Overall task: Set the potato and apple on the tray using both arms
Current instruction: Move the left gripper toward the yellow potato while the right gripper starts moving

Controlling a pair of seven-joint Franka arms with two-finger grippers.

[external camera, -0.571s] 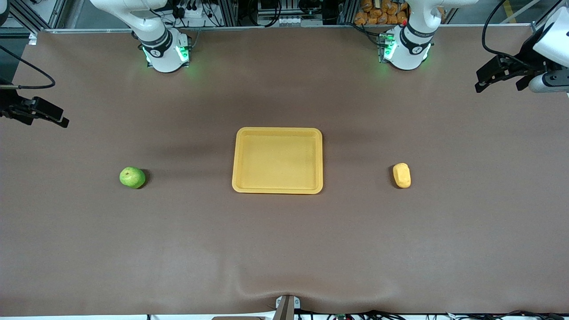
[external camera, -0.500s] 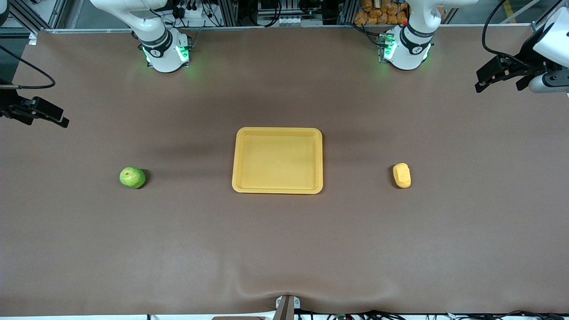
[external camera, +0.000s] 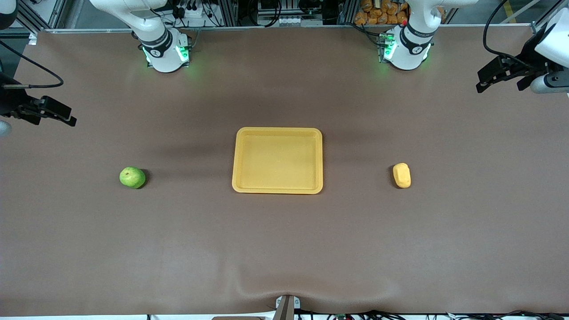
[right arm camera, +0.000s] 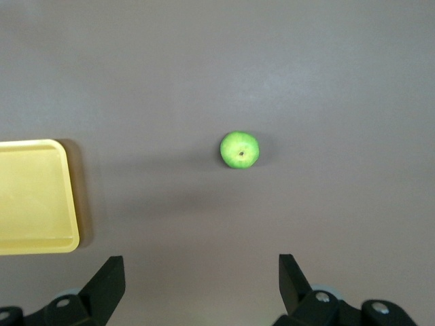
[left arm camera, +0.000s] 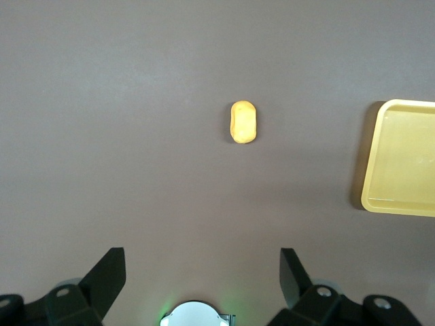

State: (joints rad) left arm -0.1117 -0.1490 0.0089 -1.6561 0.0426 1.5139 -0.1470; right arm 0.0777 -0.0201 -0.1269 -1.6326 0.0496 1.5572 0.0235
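While the tray [external camera: 277, 160] sat empty in the middle of the brown table [external camera: 284, 249], the potato [external camera: 402, 175] lay on the mat toward the left arm's end and the apple [external camera: 132, 177] toward the right arm's end — both well apart from the tray and roughly level with its nearer half. Neither one was being touched. The left gripper [external camera: 500, 74] hung up high over its own end of the table, fingers spread wide with nothing in them, and its wrist view looked down on the potato [left arm camera: 243, 122] and a corner of the tray [left arm camera: 372, 197]. The right gripper [external camera: 50, 111] hovered over its own end — jaws also wide apart, empty, with the apple [right arm camera: 239, 149] below.
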